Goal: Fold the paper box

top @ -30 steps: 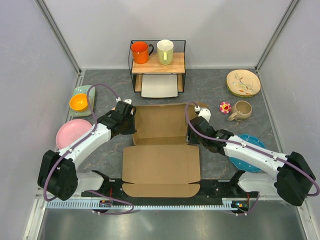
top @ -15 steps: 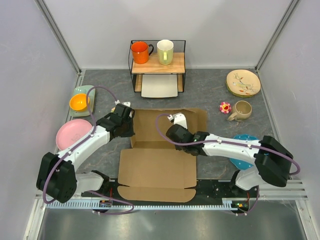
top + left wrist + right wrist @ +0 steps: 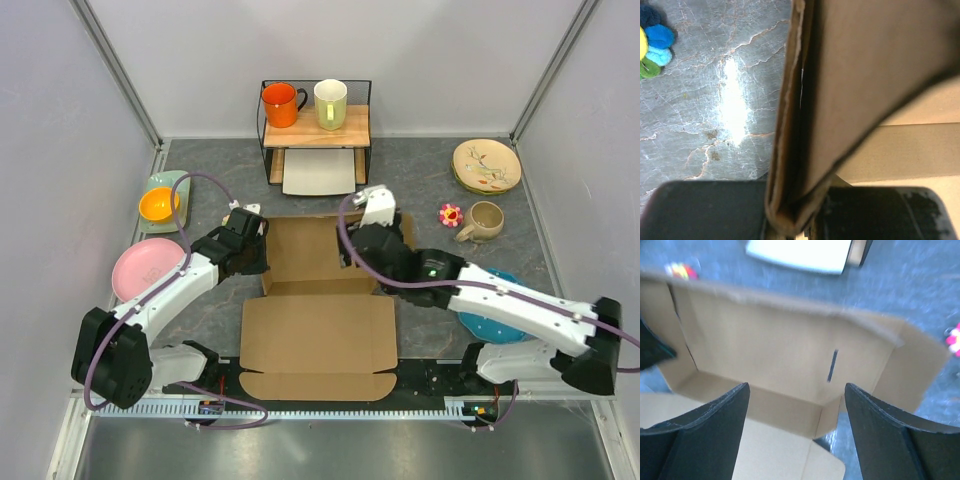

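The grey marbled surface point(image 3: 430, 170) carries the paper box point(image 3: 320, 325) at its middle, between the two arms. The near lid panel lies flat toward the arm bases. The far tray part seems to have its back wall and left wall raised, while its right-hand flap point(image 3: 920, 365) leans outward.

The left arm point(image 3: 170, 288) reaches in from the left; its jaws are clamped tight on the doubled-over left wall point(image 3: 830, 100), and the left wrist view shows the cardboard pinched edge-on between them. The right arm point(image 3: 510, 305) hangs over the far right of the tray; its jaws stand wide and hold nothing, with the box floor showing between them.

The step in hand is probably raising and locking the right side. To do it well, the left clamp should hold firm without pulling, so the sheet neither slides nor skews; the right jaws should come down open astride the flap's free edge and close near its middle; they should then swing the flap up about its crease rather than drag it inward. The thin slot point(image 3: 832, 365) by that corner likely takes a tab, so alignment there matters most.
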`<state>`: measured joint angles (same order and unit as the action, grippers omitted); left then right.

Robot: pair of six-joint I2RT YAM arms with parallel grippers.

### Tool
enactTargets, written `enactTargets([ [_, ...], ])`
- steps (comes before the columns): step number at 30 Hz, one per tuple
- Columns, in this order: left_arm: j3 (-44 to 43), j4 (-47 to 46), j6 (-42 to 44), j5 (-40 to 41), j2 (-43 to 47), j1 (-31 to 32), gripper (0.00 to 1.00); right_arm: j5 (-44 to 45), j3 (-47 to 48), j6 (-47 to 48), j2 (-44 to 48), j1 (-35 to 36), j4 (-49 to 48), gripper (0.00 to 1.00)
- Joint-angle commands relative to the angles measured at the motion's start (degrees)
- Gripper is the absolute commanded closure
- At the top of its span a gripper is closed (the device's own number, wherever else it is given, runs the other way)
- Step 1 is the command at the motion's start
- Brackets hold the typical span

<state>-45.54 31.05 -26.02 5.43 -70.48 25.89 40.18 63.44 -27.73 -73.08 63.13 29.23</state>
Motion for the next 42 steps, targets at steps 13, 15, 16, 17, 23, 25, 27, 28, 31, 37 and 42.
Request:
enactTargets([
  [13, 2.03, -3.45, 0.27, -2.88, 4.03, 0.13, 0.98, -11.61, 9.68, 0.92, -2.05, -23.23, 0.3, 0.41],
  [15, 2.3, -3.45, 0.27, -2.79, 4.38, 0.13, 0.98, -12.41, 10.12, 1.18, -2.94, -23.23, -0.58, 0.42],
  [16, 2.38, -3.28, 0.36, -2.79, 4.91, 0.13, 0.98, -12.93, 9.86, 1.18, -2.69, -23.32, -1.1, 0.41],
  [17, 2.47, -3.27, 0.36, -2.71, 5.17, 0.13, 0.98, -13.29, 8.73, 1.88, -2.25, -23.23, -2.76, 0.39],
  [23, 2.03, -2.31, 1.06, -2.79, 5.7, 0.13, 0.98, -14.17, 5.65, 7.24, 1.18, -23.23, -3.22, 0.24],
  [25, 2.12, -2.13, 1.5, -2.79, 5.7, 0.13, 0.98, -14.34, 4.33, 8.65, 3.55, -23.23, -3.57, 0.21],
  [27, 2.21, -1.96, 1.76, -2.53, 5.53, 0.13, 0.98, -16.71, 2.05, 10.75, 6.18, -23.23, -4.79, 0.2],
  [28, 2.21, -1.43, 1.94, -2.44, 5.53, 0.13, 0.98, -17.33, 1.6, 11.2, 6.89, -23.23, -4.97, 0.19],
  [31, 1.77, -0.82, 2.73, -1.57, 5.18, 0.13, 0.98, -20.14, -0.33, 13.31, 9.35, -23.23, -5.41, 0.19],
  [37, 0.98, -0.11, 3.7, -0.86, 5.26, 0.13, 0.98, -23.22, -1.39, 15.85, 8.83, -23.14, -3.75, 0.2],
  [42, 0.8, 0.42, 3.61, -1.12, 5.09, 0.13, 0.98, -25.5, 0.28, 17.96, 7.43, -22.53, -3.57, 0.21],
])
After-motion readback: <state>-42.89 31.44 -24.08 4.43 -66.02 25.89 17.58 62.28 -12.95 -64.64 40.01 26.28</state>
